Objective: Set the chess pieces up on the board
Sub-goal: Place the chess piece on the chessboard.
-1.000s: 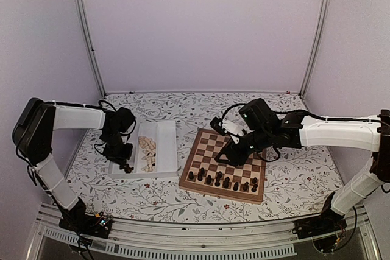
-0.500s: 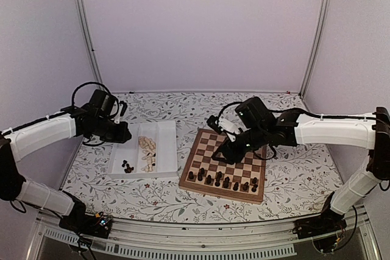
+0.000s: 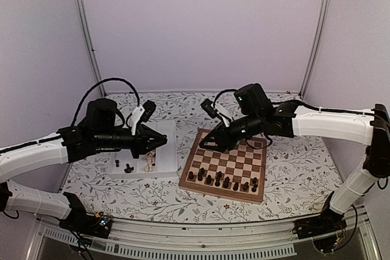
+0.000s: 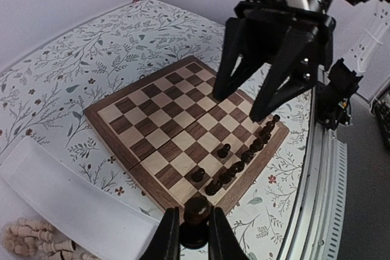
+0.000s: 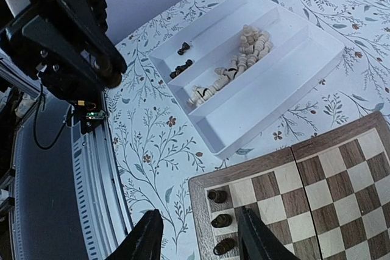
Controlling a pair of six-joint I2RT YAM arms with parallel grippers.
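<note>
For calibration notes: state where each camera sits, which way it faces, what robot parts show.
Top external: high behind the bases, looking down on board and white tray; both arms show.
Left wrist: above the tray, facing across the board; left gripper shut on a dark piece, right gripper beyond.
Right wrist: over the board's edge, facing the tray; own open fingers.
Both wrist views share board and tray.

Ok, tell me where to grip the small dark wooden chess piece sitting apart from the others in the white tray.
Come from straight above, pinching the dark piece across its narrow body; the white tray's walls would block sideways approaches.
</note>
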